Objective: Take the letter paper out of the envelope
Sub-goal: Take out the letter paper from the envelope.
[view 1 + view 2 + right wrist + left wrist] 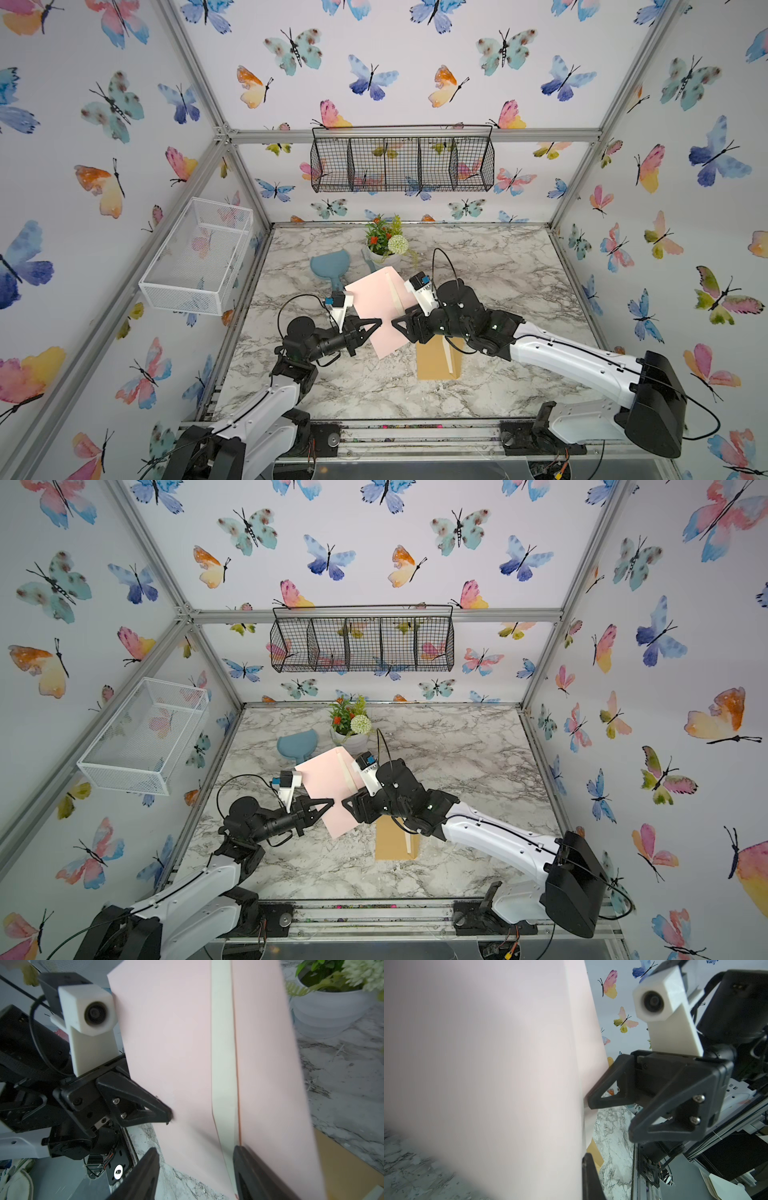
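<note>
1. Two pincers of mine meet at the pink envelope (376, 291), which is held raised and tilted over the marble table (498, 266).
2. My left pincer (376, 323) is pinched tight on one side edge of it (the right wrist view shows the tips pressed together on the paper).
3. My right pincer (398, 326) stands wide at the opposite edge, the envelope between its fingers; one fingertip (589, 1102) touches the pink face, the other stands apart.
4. A cream strip (222, 1043) runs along the envelope's fold.
5. A brown flat piece (432, 361) lies on the table under my right arm; whether it is the letter paper, I cannot tell.
</note>
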Controlling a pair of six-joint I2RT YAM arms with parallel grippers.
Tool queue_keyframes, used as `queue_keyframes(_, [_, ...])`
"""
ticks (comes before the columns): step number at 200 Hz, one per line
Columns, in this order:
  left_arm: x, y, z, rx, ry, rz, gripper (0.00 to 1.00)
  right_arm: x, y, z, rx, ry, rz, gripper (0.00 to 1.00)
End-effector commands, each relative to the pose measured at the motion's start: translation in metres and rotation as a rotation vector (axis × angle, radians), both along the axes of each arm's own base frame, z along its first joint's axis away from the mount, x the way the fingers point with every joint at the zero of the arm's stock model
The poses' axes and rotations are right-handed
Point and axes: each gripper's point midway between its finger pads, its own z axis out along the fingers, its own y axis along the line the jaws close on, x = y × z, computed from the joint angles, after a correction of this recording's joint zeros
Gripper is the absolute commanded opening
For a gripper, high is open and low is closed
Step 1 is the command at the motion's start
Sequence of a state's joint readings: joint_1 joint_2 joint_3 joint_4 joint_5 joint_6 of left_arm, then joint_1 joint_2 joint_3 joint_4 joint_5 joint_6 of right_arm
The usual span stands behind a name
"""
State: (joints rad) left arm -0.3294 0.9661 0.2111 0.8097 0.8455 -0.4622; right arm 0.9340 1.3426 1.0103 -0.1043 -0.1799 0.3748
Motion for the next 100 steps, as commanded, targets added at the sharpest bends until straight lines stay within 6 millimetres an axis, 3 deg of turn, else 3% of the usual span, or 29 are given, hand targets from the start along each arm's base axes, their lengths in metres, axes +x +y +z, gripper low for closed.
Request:
queue_keyframes(1, [-0.013,-0.006,0.014,-0.033,-0.056,-0.086,0.01,0.01,-0.006,0.02,0.046,-0.012,0.039,0.6])
queue_keyframes(29, [-0.017,-0.007,0.017,-0.041,-0.066,-0.106,0.01,0.015,-0.007,0.019,0.063,0.008,0.069,0.58])
queue_keyframes(100, [-0.019,-0.008,0.017,-0.046,-0.067,-0.122,0.01,-0.003,0.012,0.019,0.168,0.095,0.197,0.48])
